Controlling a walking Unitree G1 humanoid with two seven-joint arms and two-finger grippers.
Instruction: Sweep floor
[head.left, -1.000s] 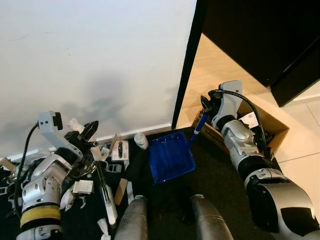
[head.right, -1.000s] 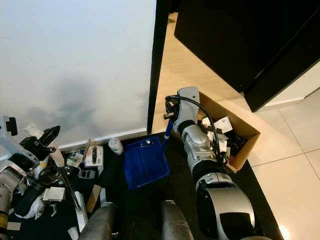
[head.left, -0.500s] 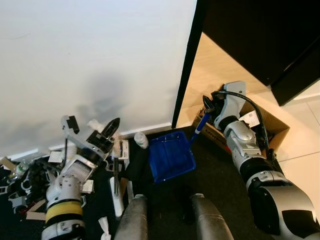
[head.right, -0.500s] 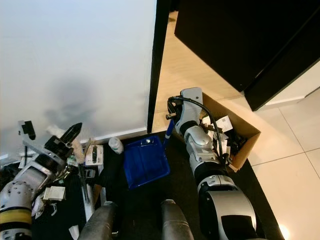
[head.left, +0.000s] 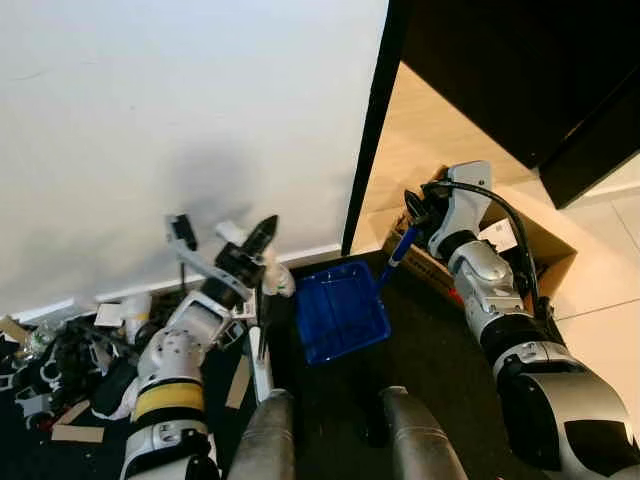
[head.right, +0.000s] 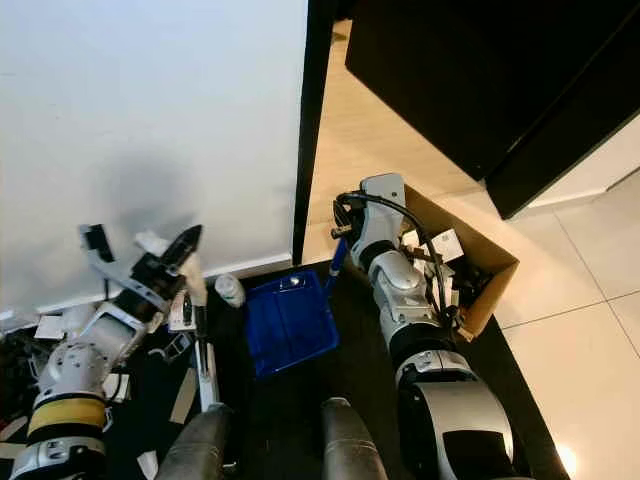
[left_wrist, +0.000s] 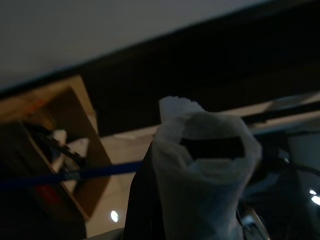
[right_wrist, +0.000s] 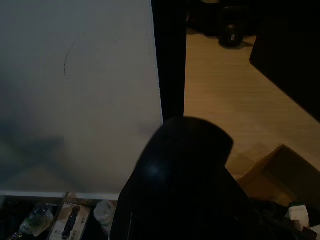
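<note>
Floor (head.left: 420, 340), dark beside the white wall (head.left: 180, 120), is carrying litter (head.left: 70, 350) at the robot's left and a blue dustpan (head.left: 340, 315) ahead. Right gripper (head.left: 413, 212) is clamping the dustpan's blue handle (head.left: 396, 252). Left gripper (head.left: 255, 245) is holding a white broom handle (head.right: 203, 340) beside the dustpan.

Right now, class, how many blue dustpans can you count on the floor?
1. The blue dustpan lies on the dark mat by the wall, its handle held up by the right end effector. The left-hand clutter could hide others.
</note>
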